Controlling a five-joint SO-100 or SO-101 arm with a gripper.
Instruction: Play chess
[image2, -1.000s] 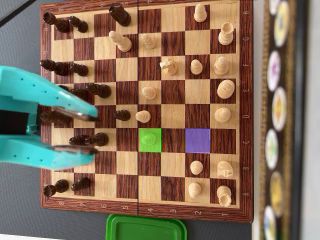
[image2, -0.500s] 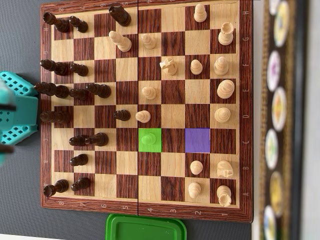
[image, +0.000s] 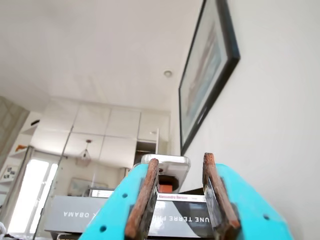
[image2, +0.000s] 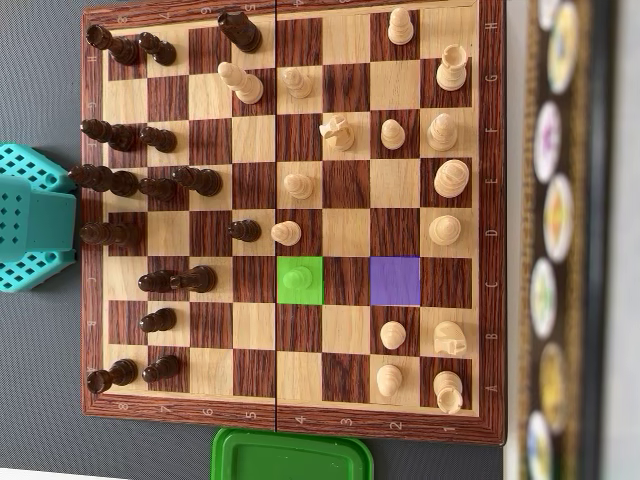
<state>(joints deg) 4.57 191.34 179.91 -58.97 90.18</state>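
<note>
The wooden chessboard fills the overhead view, with dark pieces on its left half and light pieces on its right. One square is tinted green with a pawn on it, and one square tinted purple is bare. Only the arm's teal body shows, at the left edge, off the board. In the wrist view my gripper points up at the room. Its two rust-brown pads stand apart, with nothing between them.
A green plastic lid lies below the board's lower edge. A dark strip with round pictures runs along the right side. The wrist view shows a framed picture on the wall and stacked books.
The teal gripper, open over the board's left columns a second ago, has pulled back off the left edge. No chess piece has changed square.
</note>
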